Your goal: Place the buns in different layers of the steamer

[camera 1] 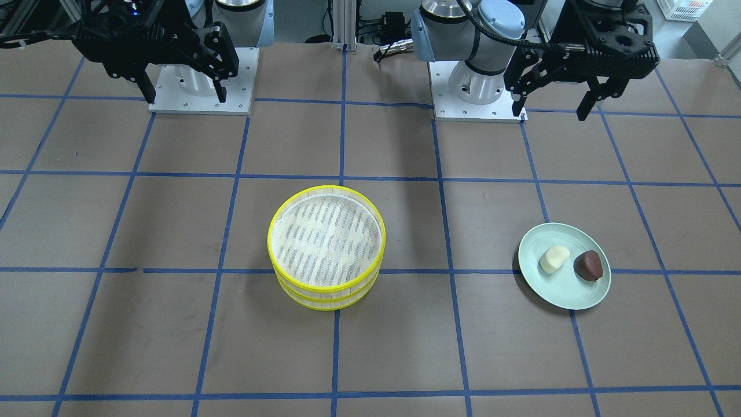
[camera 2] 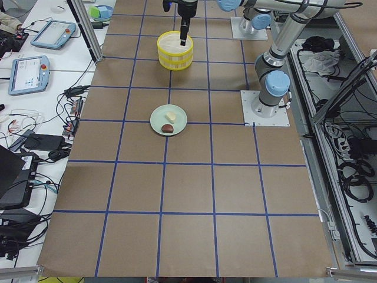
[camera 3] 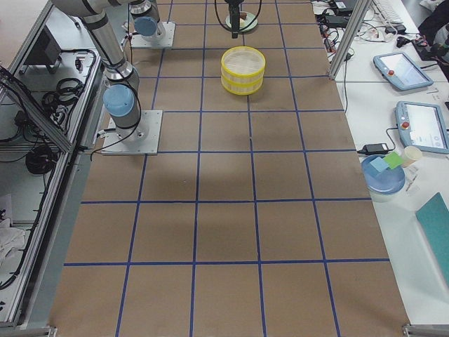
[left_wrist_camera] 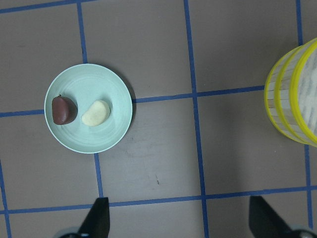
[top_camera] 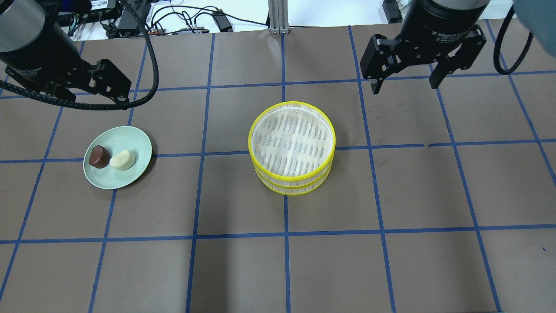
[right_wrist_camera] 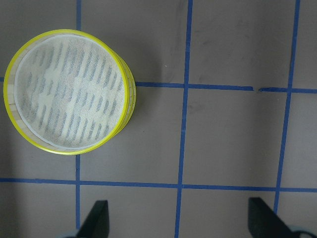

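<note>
Two yellow-rimmed steamer layers stand stacked mid-table, the upper tray [camera 1: 327, 187] on the lower tray [camera 1: 324, 301]. The upper mesh floor is empty; the lower tray's inside is hidden. The stack also shows in the overhead view [top_camera: 292, 103]. A cream bun [camera 1: 554, 258] and a reddish-brown bun [camera 1: 588, 266] lie side by side on a pale green plate [camera 1: 561, 292]. My left gripper [camera 1: 551, 110] hangs open and empty, high above the table behind the plate; its wrist view shows the cream bun [left_wrist_camera: 96, 113]. My right gripper [camera 1: 184, 95] hangs open and empty, high beside the steamer [right_wrist_camera: 69, 150].
The two arm bases [camera 1: 202, 87] [camera 1: 480, 92] stand at the robot's edge of the table. Blue tape lines grid the brown table top [top_camera: 243, 269]. An aluminium post [top_camera: 278, 17] and cables stand past the far edge.
</note>
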